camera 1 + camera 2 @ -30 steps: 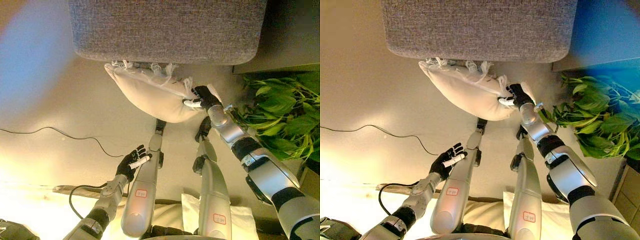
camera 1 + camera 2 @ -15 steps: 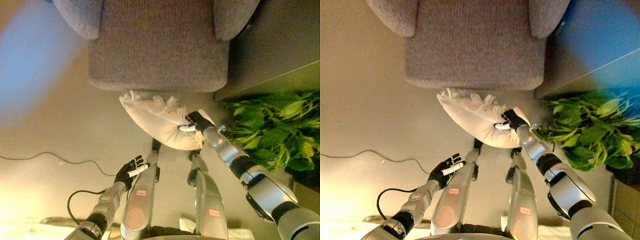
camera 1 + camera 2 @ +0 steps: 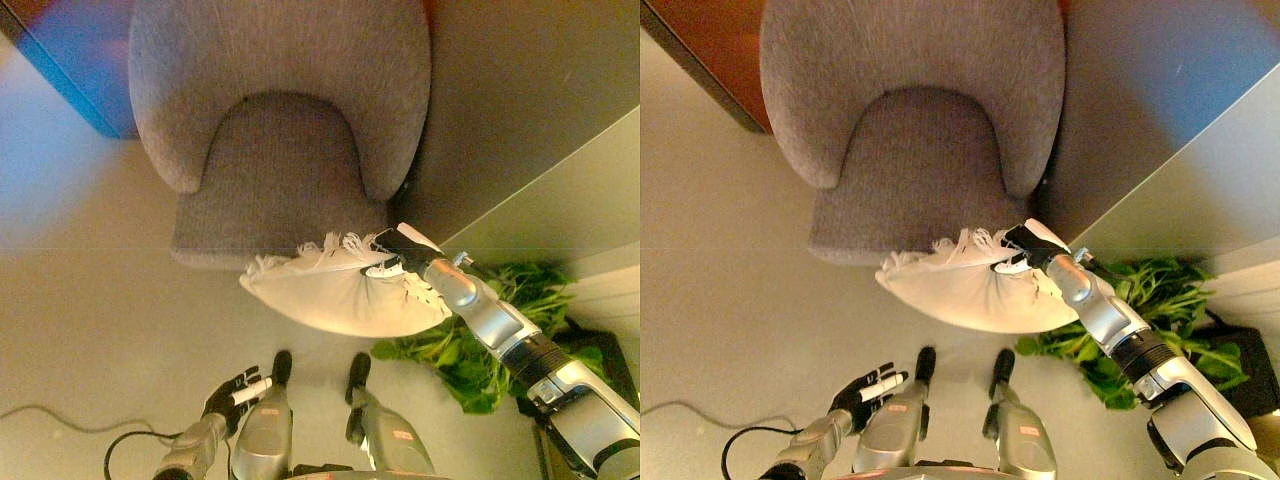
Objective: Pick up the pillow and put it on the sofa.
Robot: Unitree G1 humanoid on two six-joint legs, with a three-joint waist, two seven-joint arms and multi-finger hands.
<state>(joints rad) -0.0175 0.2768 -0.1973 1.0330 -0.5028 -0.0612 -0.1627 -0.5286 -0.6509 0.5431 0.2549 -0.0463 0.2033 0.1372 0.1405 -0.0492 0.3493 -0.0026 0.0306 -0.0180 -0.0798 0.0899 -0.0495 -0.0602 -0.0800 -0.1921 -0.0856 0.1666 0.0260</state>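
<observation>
A cream pillow [image 3: 335, 296] with a fringed edge hangs in the air just in front of the seat of a grey armchair-style sofa [image 3: 280, 160]. My right hand [image 3: 400, 258] is shut on the pillow's right upper corner and holds it up. The pillow's fringe overlaps the seat's front edge in both eye views. The pillow also shows in the right eye view [image 3: 970, 295] with the right hand [image 3: 1025, 250] on it. My left hand [image 3: 236, 391] is open and empty, low at the lower left above the floor.
A green leafy plant [image 3: 470, 350] stands on the floor at the right, under my right arm. A grey wall panel [image 3: 530, 130] runs behind and right of the sofa. Pale floor [image 3: 90, 320] lies to the left.
The camera has risen, so more of the sofa now shows. My right hand has lifted the pillow up to the seat's front edge. The left hand stays low and open.
</observation>
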